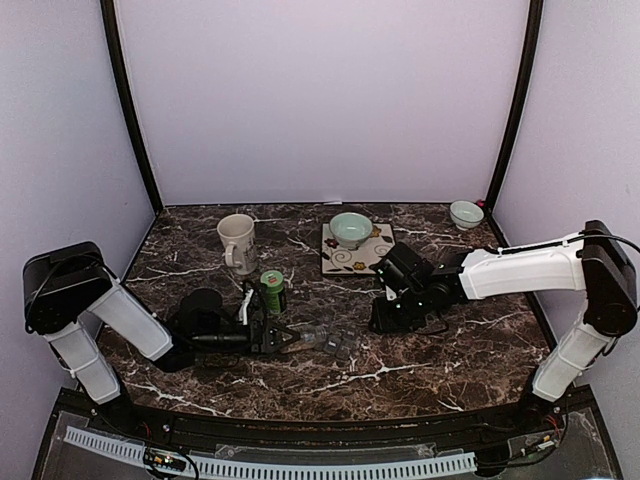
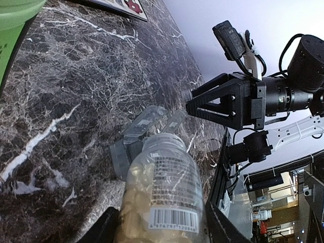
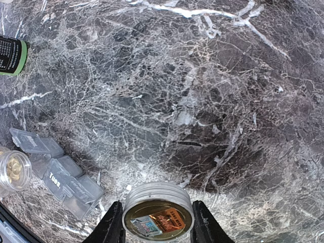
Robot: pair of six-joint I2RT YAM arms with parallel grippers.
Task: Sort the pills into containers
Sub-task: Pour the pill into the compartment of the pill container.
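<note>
The left gripper (image 2: pixel 162 210) is clamped on a clear bottle (image 2: pixel 162 177), one finger on each side of its labelled body. The bottle is tipped over so that its open mouth points at the containers (image 2: pixel 132 144). These lie on the marble surface (image 1: pixel 430 360) just past the mouth, with clear lids raised. Whether the mouth touches the strip cannot be told. The pills (image 3: pixel 12 171) show as a tan heap inside the bottle, seen through its mouth from the right wrist; none can be made out in the compartments.

The right gripper (image 3: pixel 157 205) is closed on a round cap (image 3: pixel 158 217), held above the surface to the right of the containers and apart from them. A green can (image 1: pixel 271 290) stands just behind the left gripper.
</note>
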